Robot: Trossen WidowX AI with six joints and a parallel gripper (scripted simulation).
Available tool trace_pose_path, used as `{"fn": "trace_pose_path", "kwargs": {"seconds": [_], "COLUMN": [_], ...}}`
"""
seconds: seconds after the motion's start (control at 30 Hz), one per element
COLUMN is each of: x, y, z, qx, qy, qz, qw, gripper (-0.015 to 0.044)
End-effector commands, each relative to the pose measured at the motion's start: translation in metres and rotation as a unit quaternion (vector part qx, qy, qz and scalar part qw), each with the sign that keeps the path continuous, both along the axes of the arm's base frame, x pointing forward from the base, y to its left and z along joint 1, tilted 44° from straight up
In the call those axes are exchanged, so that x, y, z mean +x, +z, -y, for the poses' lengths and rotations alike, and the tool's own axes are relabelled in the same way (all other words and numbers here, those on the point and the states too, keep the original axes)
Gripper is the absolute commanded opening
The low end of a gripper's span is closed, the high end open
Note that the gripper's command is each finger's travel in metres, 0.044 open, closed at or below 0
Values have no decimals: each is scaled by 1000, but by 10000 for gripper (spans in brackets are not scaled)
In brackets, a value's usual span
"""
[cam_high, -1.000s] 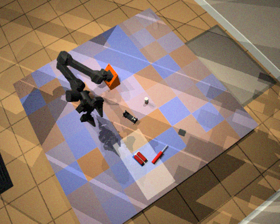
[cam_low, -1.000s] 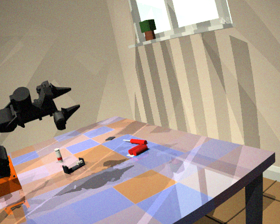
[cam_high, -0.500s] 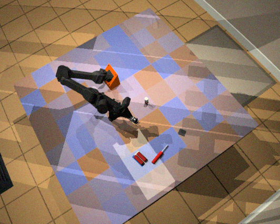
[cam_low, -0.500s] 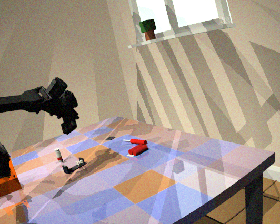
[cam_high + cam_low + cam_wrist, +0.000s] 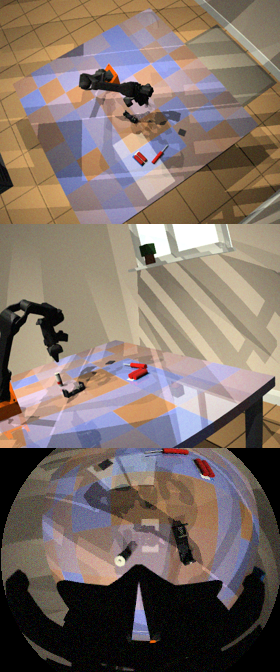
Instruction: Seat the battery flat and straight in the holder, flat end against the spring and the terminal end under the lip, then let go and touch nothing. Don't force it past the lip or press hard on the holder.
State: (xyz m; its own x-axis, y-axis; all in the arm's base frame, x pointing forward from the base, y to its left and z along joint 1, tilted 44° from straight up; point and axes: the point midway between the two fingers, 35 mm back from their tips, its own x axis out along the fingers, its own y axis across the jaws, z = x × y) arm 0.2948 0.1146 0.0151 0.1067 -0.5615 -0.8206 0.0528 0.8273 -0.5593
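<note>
The battery (image 5: 58, 379) (image 5: 120, 561) stands upright on the table, pale with a red band low on its side; in the top view the arm hides it. The black holder (image 5: 130, 117) (image 5: 74, 390) (image 5: 183, 544) lies on the table a short way from the battery, with raised ends and nothing in it. My gripper (image 5: 57, 360) (image 5: 138, 568) points down and is shut with nothing between its fingers. It hangs well above the table, over the battery's side of the holder, touching neither. In the top view its fingertips are hard to make out.
A pair of red cylinders (image 5: 140, 158) (image 5: 138, 374) (image 5: 204, 468) lies beyond the holder, beside a red-handled screwdriver (image 5: 157, 157) (image 5: 138, 365) (image 5: 175, 451). A small dark square (image 5: 182, 132) (image 5: 110, 362) (image 5: 105, 464) lies farther off. The arm's orange base (image 5: 10, 406) stands on the table.
</note>
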Motion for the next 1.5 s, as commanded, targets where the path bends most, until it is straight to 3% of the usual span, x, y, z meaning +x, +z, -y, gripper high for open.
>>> {"fn": "trace_pose_path", "kwargs": {"seconds": [0.0, 0.2, 0.53, 1.47], "x": [-13, -13, -9, -7], "y": [-12, -17, -70, -98], "z": [-2, 1, 53, 21], "qx": [-75, -80, -81, -79], "qy": [11, 12, 12, 12], "qz": [-35, -37, -37, -36], "qw": [996, 996, 996, 996], "gripper": [0, 0, 0, 0]}}
